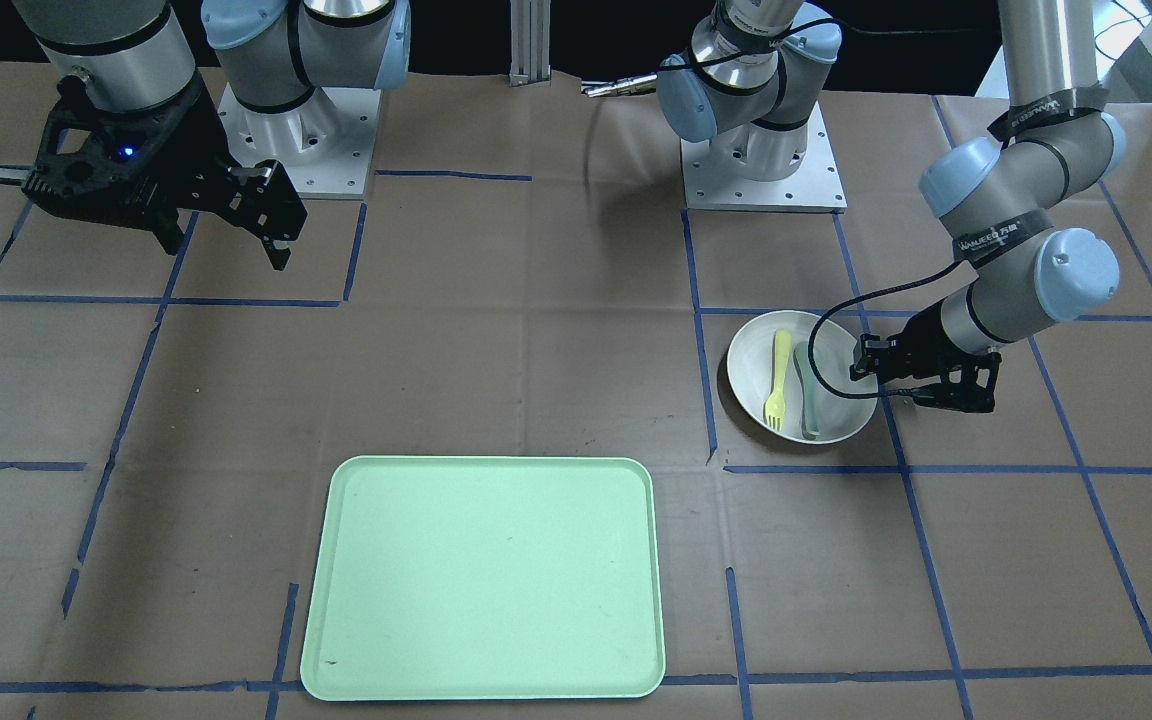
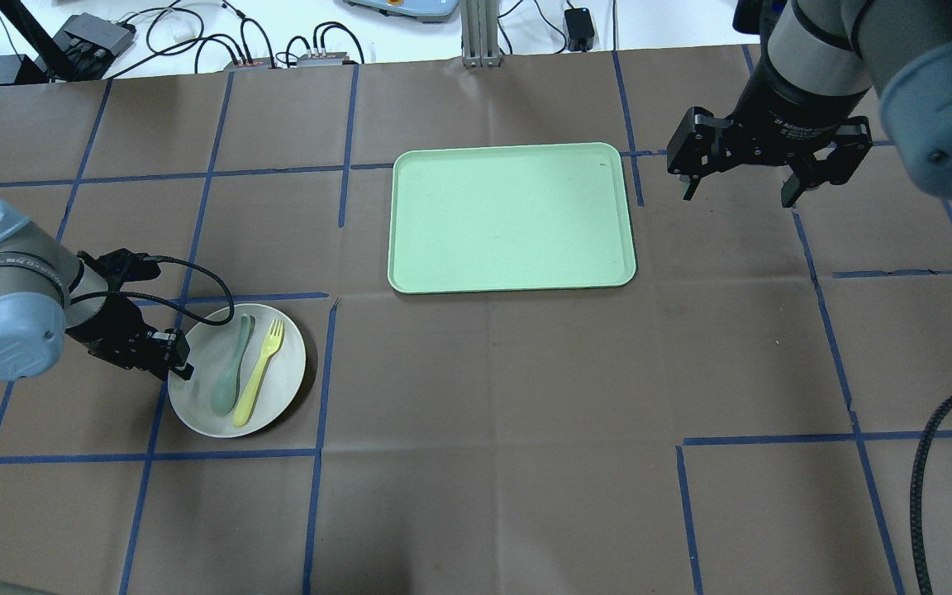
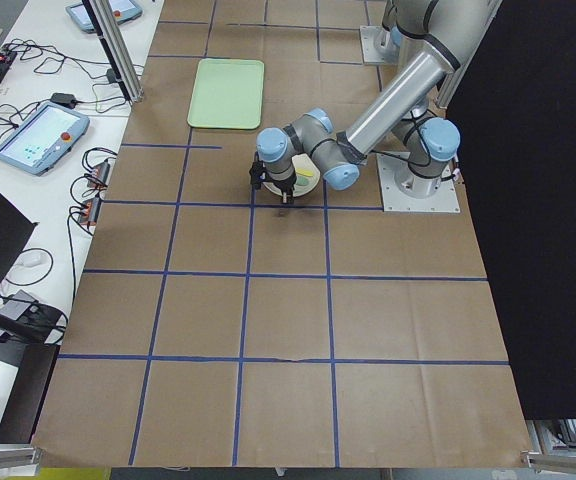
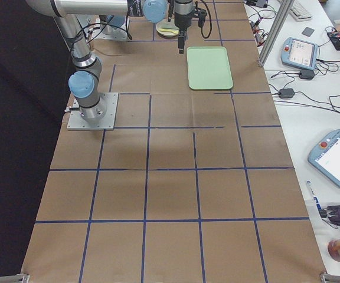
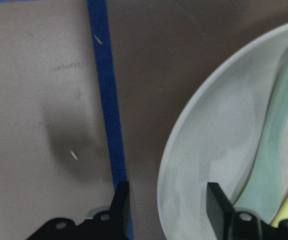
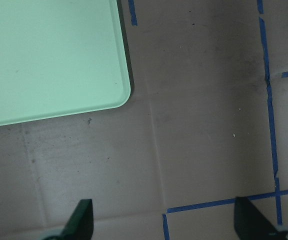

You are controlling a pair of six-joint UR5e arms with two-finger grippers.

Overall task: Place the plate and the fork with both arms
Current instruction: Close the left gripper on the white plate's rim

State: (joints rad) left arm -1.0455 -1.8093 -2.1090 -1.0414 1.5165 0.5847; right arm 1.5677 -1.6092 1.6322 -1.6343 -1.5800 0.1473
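Brown surface [image 2: 525,413], pale-green tray [image 2: 513,216] far centre. At near left, the plate [image 2: 286,335] holds the fork [image 2: 259,372] beside a spoon [image 2: 232,368]. The left tool [image 2: 180,355], open, straddles the plate's left rim; the right tool [image 2: 738,197] hangs open right of the tray.

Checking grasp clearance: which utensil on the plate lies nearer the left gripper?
The grey-green spoon; the yellow fork lies beyond it, farther from the left gripper.
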